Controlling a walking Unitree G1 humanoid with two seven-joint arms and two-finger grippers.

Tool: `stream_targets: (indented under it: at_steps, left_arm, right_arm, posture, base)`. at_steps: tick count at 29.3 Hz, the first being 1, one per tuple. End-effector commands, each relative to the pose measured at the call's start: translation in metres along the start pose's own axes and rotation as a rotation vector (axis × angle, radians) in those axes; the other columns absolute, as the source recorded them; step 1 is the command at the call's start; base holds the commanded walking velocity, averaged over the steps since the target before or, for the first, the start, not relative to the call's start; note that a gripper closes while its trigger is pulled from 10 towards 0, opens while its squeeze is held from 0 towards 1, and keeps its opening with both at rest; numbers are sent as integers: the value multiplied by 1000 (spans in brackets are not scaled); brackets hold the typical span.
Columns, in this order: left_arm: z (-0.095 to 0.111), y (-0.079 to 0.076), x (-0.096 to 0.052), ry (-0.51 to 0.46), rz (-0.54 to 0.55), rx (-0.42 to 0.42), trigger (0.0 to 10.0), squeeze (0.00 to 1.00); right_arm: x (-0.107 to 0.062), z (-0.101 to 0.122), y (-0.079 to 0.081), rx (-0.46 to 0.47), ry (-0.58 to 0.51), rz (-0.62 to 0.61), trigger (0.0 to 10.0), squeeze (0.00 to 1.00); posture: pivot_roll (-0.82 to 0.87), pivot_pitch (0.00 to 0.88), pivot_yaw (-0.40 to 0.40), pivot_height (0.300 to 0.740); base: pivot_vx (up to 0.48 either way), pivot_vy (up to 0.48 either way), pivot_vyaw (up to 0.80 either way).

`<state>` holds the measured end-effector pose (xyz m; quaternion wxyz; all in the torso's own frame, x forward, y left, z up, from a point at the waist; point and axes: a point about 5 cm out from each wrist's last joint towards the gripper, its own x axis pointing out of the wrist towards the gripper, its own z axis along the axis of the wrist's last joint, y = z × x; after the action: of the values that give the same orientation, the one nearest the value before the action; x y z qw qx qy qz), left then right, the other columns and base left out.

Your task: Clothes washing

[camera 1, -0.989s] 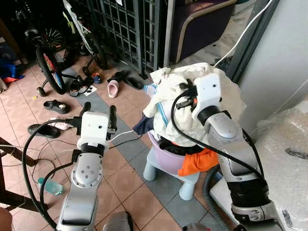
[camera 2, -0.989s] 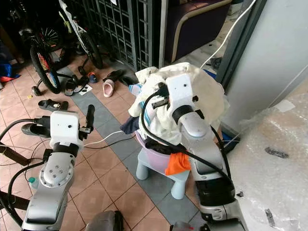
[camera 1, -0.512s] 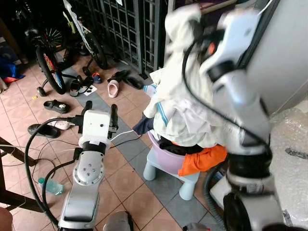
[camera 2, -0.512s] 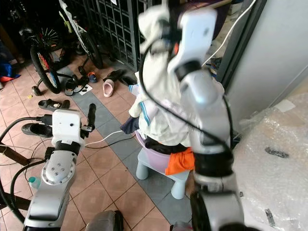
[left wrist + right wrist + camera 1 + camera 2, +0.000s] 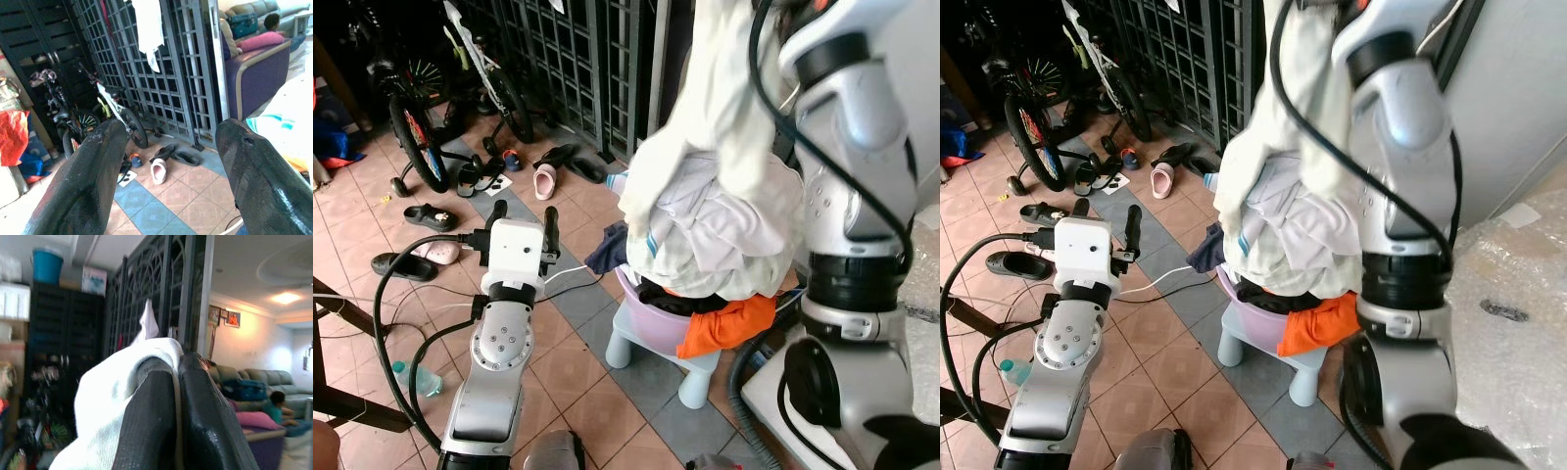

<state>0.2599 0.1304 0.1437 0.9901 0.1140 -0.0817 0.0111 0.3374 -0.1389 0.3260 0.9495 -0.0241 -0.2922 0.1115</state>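
One cream towel (image 5: 724, 88) is pinched tight in your right gripper (image 5: 177, 396) and hangs down from it to the clothes pile in the purple basin (image 5: 651, 328) below. Lift slowly so nothing else comes along. Your left gripper (image 5: 166, 161) waits with its fingers apart.

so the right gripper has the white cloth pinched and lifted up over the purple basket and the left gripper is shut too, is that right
Not quite. The left gripper is open: the left wrist view shows its two black fingers spread wide apart with nothing between them. The rest holds: the right gripper is shut on the white cloth, which hangs raised above the purple basket.
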Motion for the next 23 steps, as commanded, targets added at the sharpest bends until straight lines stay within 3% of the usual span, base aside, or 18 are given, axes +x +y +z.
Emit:
stream_targets:
  at_steps: [1, 4, 5, 8, 23]
  left_arm:
    - [1, 1, 1, -9, 8, 9, 10000, 0]
    - [0, 2, 1, -14, 7, 31, 10000, 0]
    - [-1, 1, 2, -14, 9, 29, 10000, 0]
    - [0, 0, 3, -14, 7, 25, 10000, 0]
    - [-4, 1, 3, -3, 9, 26, 10000, 0]
  right_arm:
    - [0, 11, 2, -30, -50, 22, 0, 0]
    - [-25, -7, -1, -24, 39, 22, 0, 0]
    - [-40, -18, 2, 18, 101, 25, 0, 0]
    - [-62, -32, 13, 74, 172, 71, 0, 0]
    - [-83, -45, 16, 45, 240, 74, 0, 0]
  posture:
    - [-24, 0, 45, 740]
    - [-30, 0, 45, 740]
    - [-32, 0, 47, 740]
    - [-35, 0, 51, 740]
    - [-36, 0, 60, 740]
  base:
    - [0, 0, 0]
    - [0, 0, 0]
    - [0, 0, 0]
    - [0, 0, 0]
    - [0, 0, 0]
